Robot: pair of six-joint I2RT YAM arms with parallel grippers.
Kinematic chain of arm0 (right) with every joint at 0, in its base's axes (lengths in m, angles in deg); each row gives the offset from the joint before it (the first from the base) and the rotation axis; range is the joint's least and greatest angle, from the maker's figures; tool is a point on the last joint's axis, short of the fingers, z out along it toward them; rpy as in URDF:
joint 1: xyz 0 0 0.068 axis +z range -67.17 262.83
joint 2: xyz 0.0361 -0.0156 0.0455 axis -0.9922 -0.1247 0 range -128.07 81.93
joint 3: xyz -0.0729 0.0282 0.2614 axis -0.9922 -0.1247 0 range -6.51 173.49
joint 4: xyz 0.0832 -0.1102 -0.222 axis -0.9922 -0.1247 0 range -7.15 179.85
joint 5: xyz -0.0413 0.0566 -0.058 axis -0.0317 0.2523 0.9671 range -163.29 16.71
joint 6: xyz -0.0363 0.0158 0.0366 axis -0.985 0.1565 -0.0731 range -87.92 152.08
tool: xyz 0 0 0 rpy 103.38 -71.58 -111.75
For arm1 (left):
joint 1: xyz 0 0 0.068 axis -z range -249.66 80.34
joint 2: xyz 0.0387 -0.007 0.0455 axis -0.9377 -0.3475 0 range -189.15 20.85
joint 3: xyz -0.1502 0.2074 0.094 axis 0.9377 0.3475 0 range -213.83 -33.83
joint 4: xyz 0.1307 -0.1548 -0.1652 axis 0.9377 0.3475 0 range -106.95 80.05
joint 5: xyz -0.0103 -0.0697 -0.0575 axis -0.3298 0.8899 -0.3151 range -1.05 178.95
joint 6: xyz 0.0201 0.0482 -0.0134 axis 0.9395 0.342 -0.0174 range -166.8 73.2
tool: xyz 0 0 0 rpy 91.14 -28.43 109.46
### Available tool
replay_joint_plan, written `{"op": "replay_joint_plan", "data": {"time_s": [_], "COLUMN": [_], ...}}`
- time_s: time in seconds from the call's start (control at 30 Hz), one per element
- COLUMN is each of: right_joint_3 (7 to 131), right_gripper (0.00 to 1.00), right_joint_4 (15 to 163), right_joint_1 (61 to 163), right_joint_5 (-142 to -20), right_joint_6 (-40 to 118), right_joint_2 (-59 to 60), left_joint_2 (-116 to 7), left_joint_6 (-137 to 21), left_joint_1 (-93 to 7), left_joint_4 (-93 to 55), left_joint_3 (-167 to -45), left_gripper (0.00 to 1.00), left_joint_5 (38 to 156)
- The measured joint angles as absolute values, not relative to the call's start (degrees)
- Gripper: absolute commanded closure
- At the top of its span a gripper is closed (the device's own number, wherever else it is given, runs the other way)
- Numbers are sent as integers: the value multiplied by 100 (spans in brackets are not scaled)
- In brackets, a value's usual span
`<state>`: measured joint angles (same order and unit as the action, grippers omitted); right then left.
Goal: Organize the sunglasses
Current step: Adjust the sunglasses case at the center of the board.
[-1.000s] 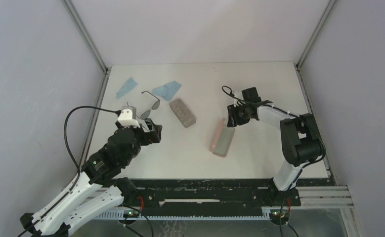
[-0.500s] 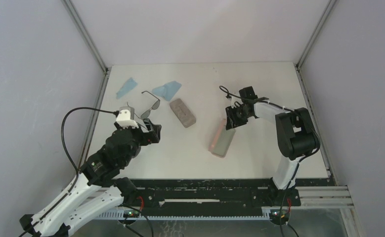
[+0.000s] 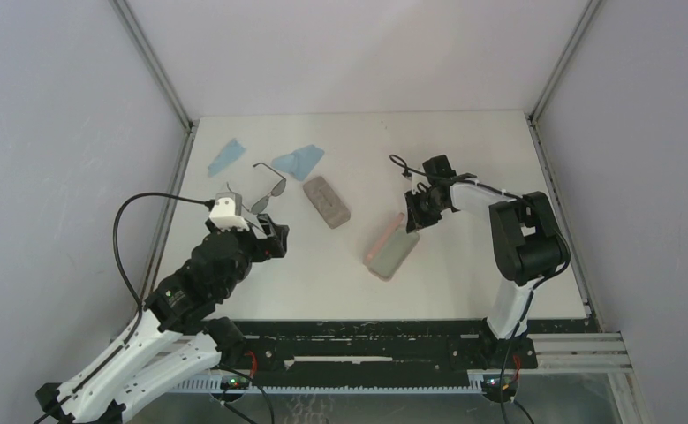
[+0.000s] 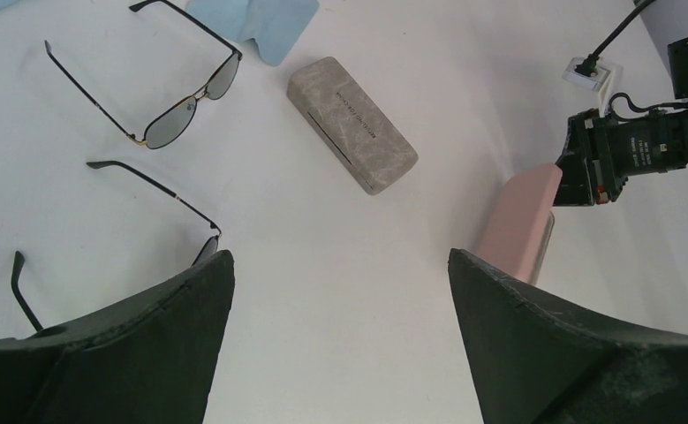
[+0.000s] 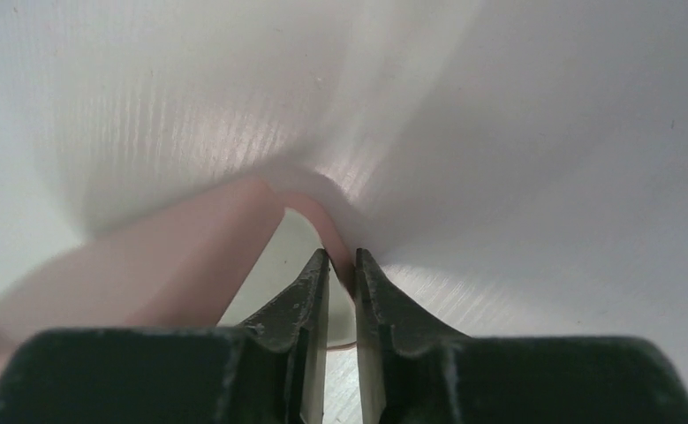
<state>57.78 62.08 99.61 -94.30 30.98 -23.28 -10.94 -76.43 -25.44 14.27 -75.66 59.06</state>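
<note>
**Ahead of the open left claw: both pairs of sunglasses, loose on the worktop**

Right at the left claw (image 4: 340,265), the near pair (image 4: 159,190) of sunglasses lies unfolded on the white worktop (image 3: 464,150). One thin black temple runs out ahead of the claw, and a dark lens is tucked partly behind one finger (image 4: 146,336), so the lens shape cannot be made out. Just beyond it lies the far pair (image 4: 185,102), also unfolded, its two larger lenses and both temples in full view. The two pairs lie close together but apart. The left claw stands with its fingers wide apart and nothing between them; it hangs over the near pair.

Past the far pair, farther from the left claw, a light blue cloth (image 4: 265,22) lies flat, and a second blue cloth (image 3: 226,155) lies off to its side. Beside the far pair, towards the right arm, a grey-brown case (image 4: 351,124) lies closed on the worktop.

Well across from the sunglasses, the right claw (image 5: 340,265) has its fingers drawn almost together — clamped on the thin rim of the pink case (image 4: 518,223). The case stretches away from that claw towards the arms' bases, its end at the claw lifted.
</note>
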Motion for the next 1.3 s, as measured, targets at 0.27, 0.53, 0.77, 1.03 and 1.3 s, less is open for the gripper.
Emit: {"op": "replay_joint_plan", "data": {"time_s": [0.27,0.53,0.77,1.03,1.3], "right_joint_3": [5643,5601,5615,6047,6074], "right_gripper": [100,100,100,90,71], "right_joint_4": [6388,6986,7371,7393,7404], "right_joint_1": [9941,9821,9681,9670,9598], "right_joint_5": [-9223,-8879,-8680,-8641,-8645], "right_joint_6": [3736,4429,4796,5013,5050], "right_joint_2": [-2156,-2055,-2101,-2643,-2656], "left_joint_2": [-1094,-1103,-1103,-1197,-1265], "left_joint_6": [-7643,-7636,-7627,-7630,-7697], "left_joint_1": [-2544,-2544,-2544,-2546,-2618], "left_joint_4": [1427,1455,1517,1539,1633], "left_joint_3": [-7566,-7566,-7566,-7566,-7566], "left_gripper": [6,5,5,5,5], "left_joint_5": [5851,5746,5672,5613,5613]}}
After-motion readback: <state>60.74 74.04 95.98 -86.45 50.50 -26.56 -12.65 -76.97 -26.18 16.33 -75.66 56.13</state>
